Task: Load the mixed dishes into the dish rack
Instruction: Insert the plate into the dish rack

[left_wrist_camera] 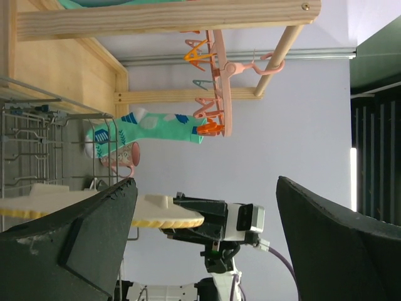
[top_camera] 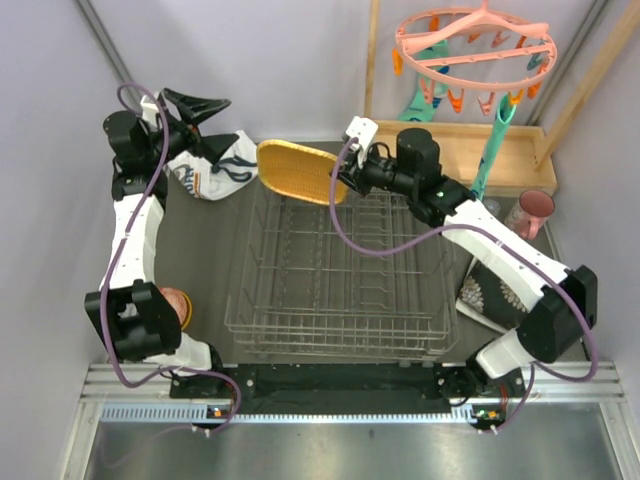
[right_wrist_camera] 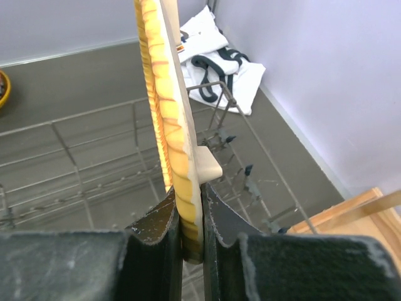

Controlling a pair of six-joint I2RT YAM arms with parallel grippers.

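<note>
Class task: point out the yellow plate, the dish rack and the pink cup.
yellow plate [top_camera: 297,172]: top external view, middle of its upper face
dish rack [top_camera: 330,332]: top external view, near rim wires
pink cup [top_camera: 527,214]: top external view, its side wall

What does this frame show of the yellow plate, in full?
The yellow plate is a rounded square, wood-like, with a striped yellow rim and a paler back. The right end effector pinches one edge; nothing else seems to touch it. It hangs tilted above the far left corner of the dish rack, not yet between the prongs.
</note>
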